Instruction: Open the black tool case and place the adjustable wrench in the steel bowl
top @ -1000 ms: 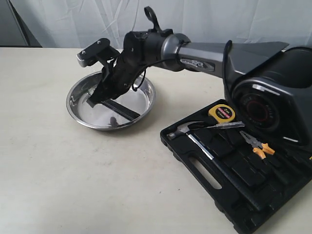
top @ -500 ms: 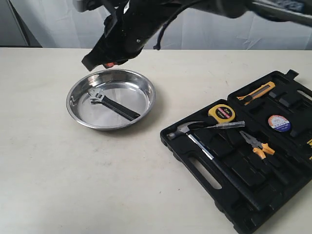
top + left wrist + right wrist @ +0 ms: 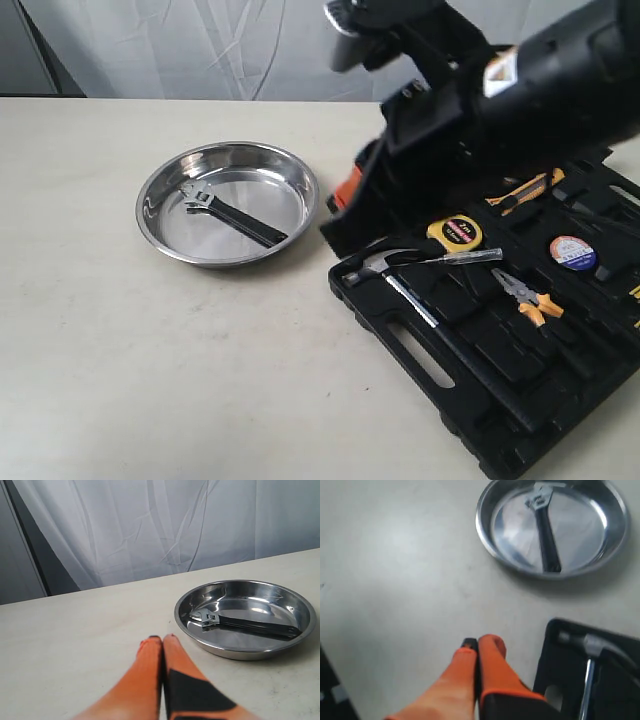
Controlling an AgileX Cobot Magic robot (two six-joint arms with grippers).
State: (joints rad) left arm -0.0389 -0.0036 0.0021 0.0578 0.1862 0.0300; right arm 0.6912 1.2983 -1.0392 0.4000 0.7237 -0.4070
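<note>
The adjustable wrench (image 3: 232,217) lies loose inside the steel bowl (image 3: 262,185), silver head toward the bowl's left rim. The black tool case (image 3: 480,400) lies open at the right. My right gripper (image 3: 333,232) hangs shut and empty above the table, between the bowl and the case's left corner. Its wrist view shows the pressed orange fingertips (image 3: 490,645), with the wrench (image 3: 546,527) in the bowl (image 3: 580,525) beyond them. My left gripper (image 3: 162,639) is shut and empty over bare table, beside the bowl (image 3: 240,652) holding the wrench (image 3: 245,624). The exterior view does not show it.
In the case lie a claw hammer (image 3: 400,280), orange-handled pliers (image 3: 525,295), a yellow tape measure (image 3: 455,232), a screwdriver (image 3: 460,258), a utility knife (image 3: 525,190) and a tape roll (image 3: 572,252). The right arm covers the case's back left. A white curtain hangs behind the table.
My right gripper rose out of the bowl and swung right toward the case, leaving the wrench lying in the bowl.
</note>
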